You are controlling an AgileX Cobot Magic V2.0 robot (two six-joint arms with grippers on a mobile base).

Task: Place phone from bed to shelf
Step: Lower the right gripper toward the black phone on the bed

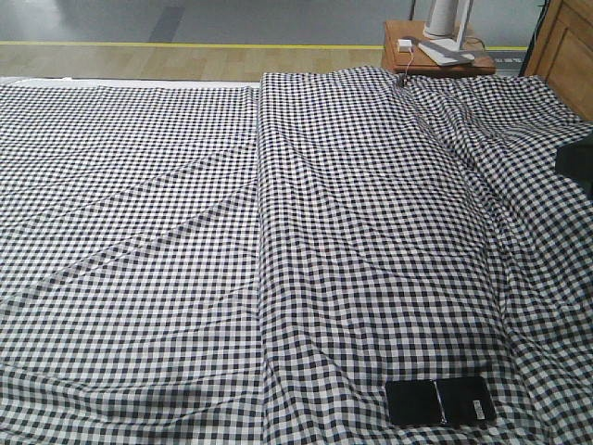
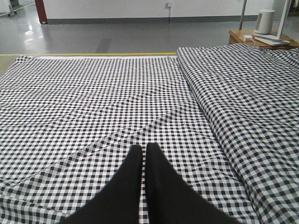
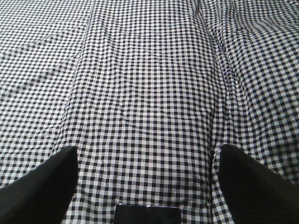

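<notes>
The phone, a slim glossy black rectangle with a pale crease line across its middle, lies flat on the bed near the front right. Wrinkled black-and-white gingham covers the whole bed. In the right wrist view the phone shows at the bottom edge, just below my right gripper, whose fingers stand wide open on either side with only fabric between them. My left gripper hovers over the bed's left half, fingers pressed together and holding nothing. The pale wood shelf stands at the far right corner.
A small orange-brown side table with white items stands beyond the bed's far edge; it also shows in the left wrist view. A dark shape sits at the bed's right edge. A long fold runs down the fabric.
</notes>
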